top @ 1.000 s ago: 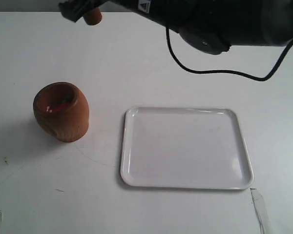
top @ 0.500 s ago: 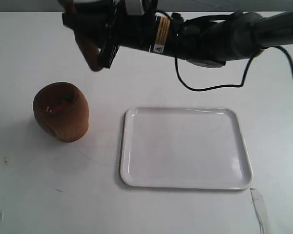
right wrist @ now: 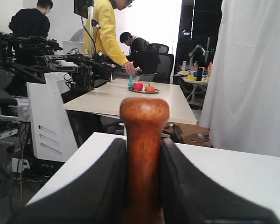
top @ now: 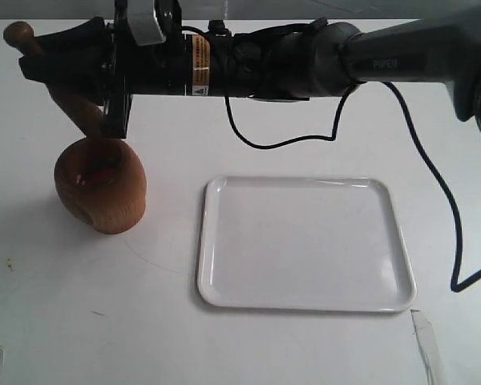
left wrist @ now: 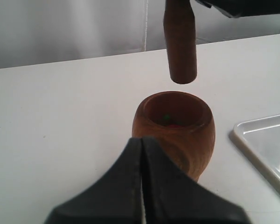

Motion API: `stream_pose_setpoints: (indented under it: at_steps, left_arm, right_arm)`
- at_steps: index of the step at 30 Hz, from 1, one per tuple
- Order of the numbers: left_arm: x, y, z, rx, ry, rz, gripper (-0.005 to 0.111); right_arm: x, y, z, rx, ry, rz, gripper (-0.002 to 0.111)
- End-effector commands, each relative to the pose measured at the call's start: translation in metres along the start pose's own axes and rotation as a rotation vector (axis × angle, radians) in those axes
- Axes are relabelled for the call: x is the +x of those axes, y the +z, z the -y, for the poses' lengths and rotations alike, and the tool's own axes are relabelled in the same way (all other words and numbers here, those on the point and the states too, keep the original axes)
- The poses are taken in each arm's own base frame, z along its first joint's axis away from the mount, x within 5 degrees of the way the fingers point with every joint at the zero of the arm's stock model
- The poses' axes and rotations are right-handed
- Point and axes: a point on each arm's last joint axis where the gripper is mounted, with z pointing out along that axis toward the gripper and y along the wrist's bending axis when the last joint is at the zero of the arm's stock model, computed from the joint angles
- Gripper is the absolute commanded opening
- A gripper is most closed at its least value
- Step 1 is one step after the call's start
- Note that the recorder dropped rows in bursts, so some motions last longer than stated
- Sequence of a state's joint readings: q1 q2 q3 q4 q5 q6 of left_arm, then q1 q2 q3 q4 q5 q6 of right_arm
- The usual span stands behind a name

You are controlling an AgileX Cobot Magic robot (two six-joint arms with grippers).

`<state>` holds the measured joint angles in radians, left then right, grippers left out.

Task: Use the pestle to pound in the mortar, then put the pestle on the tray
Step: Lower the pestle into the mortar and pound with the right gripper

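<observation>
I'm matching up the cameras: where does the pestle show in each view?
Exterior: pestle upper left, slanting over the mortar.
Left wrist: pestle top centre, thick end hanging above the mortar.
Right wrist: pestle centre, knob up; no mortar.
Shared landmark: the mortar, in the first two.

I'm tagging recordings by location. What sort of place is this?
Most likely a robotics lab. In the right wrist view, other robot arms sit on a white base, people work at a table with fruit on it, and a white curtain hangs alongside.
</observation>
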<state>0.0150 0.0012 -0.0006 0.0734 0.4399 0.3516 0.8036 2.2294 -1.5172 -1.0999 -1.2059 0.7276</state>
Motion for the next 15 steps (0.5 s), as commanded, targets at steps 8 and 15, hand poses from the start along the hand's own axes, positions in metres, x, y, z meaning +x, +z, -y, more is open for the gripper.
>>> stream_pose_setpoints:
  at_steps: [8,15]
  left_arm:
    - [0.000,0.000,0.001,0.008,-0.012,0.007,0.000]
    - [0.000,0.000,0.001,0.008,-0.012,0.007,0.000]
  right_arm:
    - [0.056,0.014,-0.010,0.036,0.158,0.012,0.000]
    - [0.097,0.009,-0.012,0.053,0.238,-0.034,0.000]
